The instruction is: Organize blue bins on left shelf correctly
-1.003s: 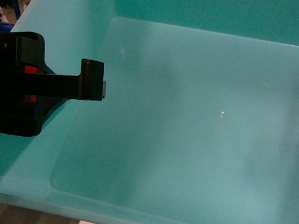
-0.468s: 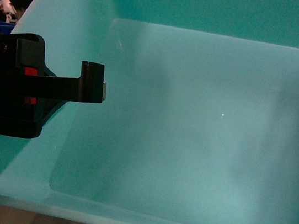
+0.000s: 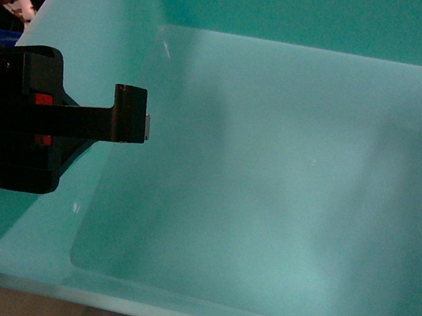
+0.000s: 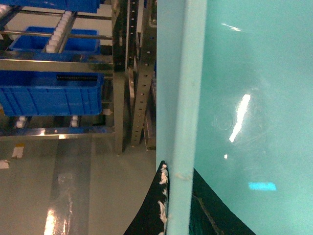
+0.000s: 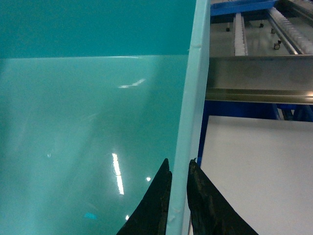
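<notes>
Both your grippers, left and right, clamp opposite rims of the turquoise bin between them

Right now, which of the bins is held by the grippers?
The light turquoise bin: the left gripper and right gripper each clamp a side wall. The dark blue bins sit untouched on the steel shelf.

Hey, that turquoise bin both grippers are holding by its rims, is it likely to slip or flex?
The turquoise bin looks empty, so probably light. Its glossy walls may be slippery. The left gripper and right gripper pinch only thin rims, so some flex seems likely.
</notes>
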